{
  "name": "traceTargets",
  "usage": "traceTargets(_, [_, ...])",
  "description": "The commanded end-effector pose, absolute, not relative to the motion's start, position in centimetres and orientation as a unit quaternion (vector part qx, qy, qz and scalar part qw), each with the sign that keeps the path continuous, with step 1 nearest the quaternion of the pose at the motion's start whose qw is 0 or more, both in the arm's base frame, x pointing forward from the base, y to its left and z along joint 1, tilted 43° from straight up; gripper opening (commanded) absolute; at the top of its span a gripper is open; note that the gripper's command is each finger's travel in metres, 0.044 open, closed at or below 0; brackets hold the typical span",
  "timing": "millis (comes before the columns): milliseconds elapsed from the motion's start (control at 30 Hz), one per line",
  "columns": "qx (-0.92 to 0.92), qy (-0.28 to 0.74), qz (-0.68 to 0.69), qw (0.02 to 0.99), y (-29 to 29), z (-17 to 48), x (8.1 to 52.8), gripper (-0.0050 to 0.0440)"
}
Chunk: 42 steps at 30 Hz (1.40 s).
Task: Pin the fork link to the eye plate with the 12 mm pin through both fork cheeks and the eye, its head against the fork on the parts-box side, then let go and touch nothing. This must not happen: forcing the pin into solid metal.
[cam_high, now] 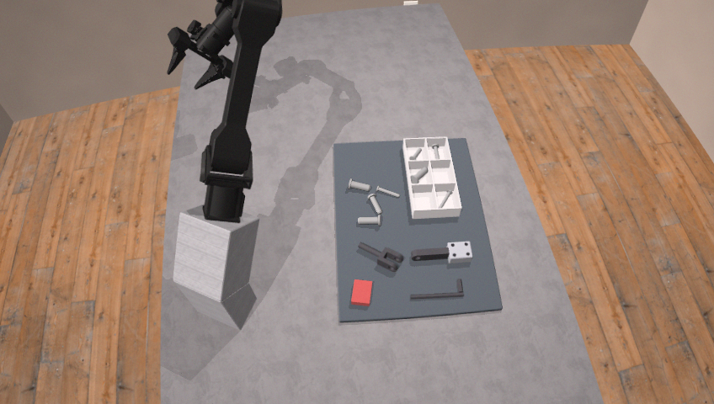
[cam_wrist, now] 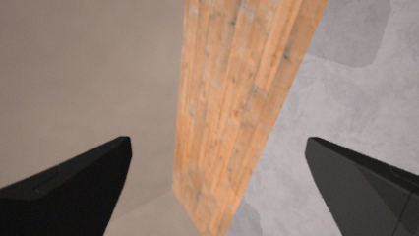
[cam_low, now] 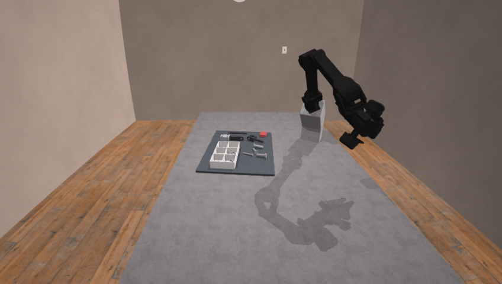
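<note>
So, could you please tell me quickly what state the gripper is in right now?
Gripper: open, holding nothing, up off the table and away from the parts.

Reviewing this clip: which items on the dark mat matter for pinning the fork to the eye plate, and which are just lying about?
For the job: fork link; eye plate; loose pins and parts box, one of which should hold the right pin; open, empty gripper.

Lying about: red block; L-shaped bar.
</note>
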<state>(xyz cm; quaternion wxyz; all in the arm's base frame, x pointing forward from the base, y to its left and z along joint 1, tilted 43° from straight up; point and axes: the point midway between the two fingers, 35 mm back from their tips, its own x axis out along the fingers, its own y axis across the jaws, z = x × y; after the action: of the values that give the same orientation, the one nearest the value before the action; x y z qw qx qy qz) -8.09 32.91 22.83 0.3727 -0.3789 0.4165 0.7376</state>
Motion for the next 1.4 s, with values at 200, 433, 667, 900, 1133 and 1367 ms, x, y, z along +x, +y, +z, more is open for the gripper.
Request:
traceTargets(200, [-0.354, 0.437, 0.719, 0.408, 34.0, 21.6, -4.9, 0.0280])
traceTargets(433, [-0.263, 0.479, 0.648, 0.531, 34.9, 18.2, 6.9, 0.0112])
traceTargets(667, [-0.195, 0.491, 0.584, 0.616, 32.7, 16.3, 15.6, 0.0000])
traceTargets(900, [-0.102, 0.493, 0.475, 0.722, 25.8, 13.6, 26.2, 0.0000])
traceTargets(1133, [-0.027, 0.481, 0.366, 0.796, 17.1, 11.5, 32.7, 0.0000])
traceTargets(1367, [0.026, 0.472, 0.278, 0.836, 8.3, 7.5, 35.9, 0.0000])
